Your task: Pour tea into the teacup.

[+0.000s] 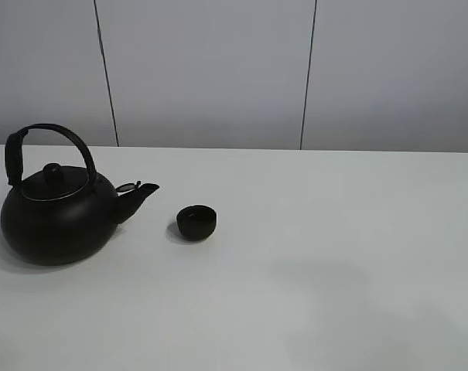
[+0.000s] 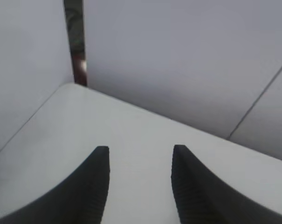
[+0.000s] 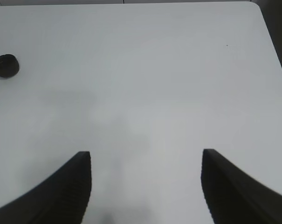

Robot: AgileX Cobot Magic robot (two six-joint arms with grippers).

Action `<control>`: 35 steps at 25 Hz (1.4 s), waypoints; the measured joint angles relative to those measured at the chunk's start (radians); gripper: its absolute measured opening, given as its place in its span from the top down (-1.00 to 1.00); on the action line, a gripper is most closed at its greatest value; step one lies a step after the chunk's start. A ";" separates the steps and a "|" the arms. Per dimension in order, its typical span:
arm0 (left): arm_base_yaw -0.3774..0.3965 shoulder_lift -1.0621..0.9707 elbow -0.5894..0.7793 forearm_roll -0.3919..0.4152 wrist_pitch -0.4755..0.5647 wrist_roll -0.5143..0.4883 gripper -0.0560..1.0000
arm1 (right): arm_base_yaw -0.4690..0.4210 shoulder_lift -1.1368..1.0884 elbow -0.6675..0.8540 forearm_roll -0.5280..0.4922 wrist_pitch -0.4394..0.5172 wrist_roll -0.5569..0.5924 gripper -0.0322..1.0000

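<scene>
White table (image 1: 357, 255) before grey panelled wall (image 1: 210, 69).

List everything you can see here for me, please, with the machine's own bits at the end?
kettle: one, black, arched handle, left side of the table, spout towards the teacup
teacup: one, small, matte black, just right of the kettle's spout, apart from it
table: one, white, under both
wall panels: pale grey, behind the table
left gripper: one, black fingers, open, empty, above the table
right gripper: one, black fingers, open, empty, above the table
</scene>
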 joint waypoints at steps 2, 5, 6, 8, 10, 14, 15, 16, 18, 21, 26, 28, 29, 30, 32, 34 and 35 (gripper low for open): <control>-0.066 -0.101 -0.036 -0.015 0.098 0.024 0.30 | 0.000 0.000 0.000 0.000 0.000 0.000 0.04; -0.200 -0.269 -0.062 -0.026 0.241 0.077 0.30 | 0.000 0.000 0.000 0.000 0.000 0.000 0.04; -0.240 -0.332 -0.066 -0.027 0.286 0.094 0.30 | 0.000 0.000 0.000 0.000 0.000 0.000 0.04; -0.330 -0.455 -0.069 -0.027 0.367 0.128 0.30 | 0.000 0.000 0.000 0.000 0.000 0.000 0.04; -0.400 -0.592 -0.070 -0.030 0.463 0.140 0.30 | 0.000 0.000 0.000 0.000 0.000 0.000 0.04; -0.482 -0.825 -0.067 -0.055 0.711 0.162 0.30 | 0.000 0.000 0.000 0.000 0.000 0.000 0.04; -0.485 -0.866 -0.056 -0.056 0.759 0.174 0.30 | 0.000 0.000 0.000 0.000 0.000 0.000 0.04; -0.488 -0.915 -0.034 -0.057 0.811 0.189 0.30 | 0.000 0.000 0.000 0.000 0.000 0.000 0.04; -0.488 -1.007 0.025 -0.059 0.877 0.209 0.30 | 0.000 0.000 0.000 0.000 0.000 0.000 0.04; -0.488 -1.124 0.145 -0.059 0.916 0.226 0.30 | 0.000 0.000 0.000 0.000 0.000 0.000 0.04; -0.488 -1.252 0.314 -0.069 0.932 0.226 0.30 | 0.000 0.000 0.000 0.000 -0.001 0.000 0.04; -0.488 -1.283 0.361 -0.091 0.935 0.226 0.30 | 0.000 0.000 0.000 0.000 -0.001 0.000 0.04; -0.488 -1.294 0.378 -0.103 0.939 0.226 0.30 | 0.000 0.000 0.000 0.000 -0.001 0.000 0.04; -0.488 -1.303 0.396 -0.112 0.947 0.226 0.30 | 0.000 0.000 0.000 0.000 -0.001 0.000 0.04; -0.488 -1.320 0.422 -0.137 0.967 0.226 0.30 | 0.000 0.000 0.000 0.000 -0.001 0.000 0.04; -0.488 -1.333 0.436 -0.148 0.988 0.226 0.30 | 0.000 0.000 0.000 0.000 -0.001 0.000 0.04; -0.488 -1.336 0.442 -0.150 0.999 0.231 0.30 | 0.000 0.000 0.000 0.000 -0.001 0.000 0.04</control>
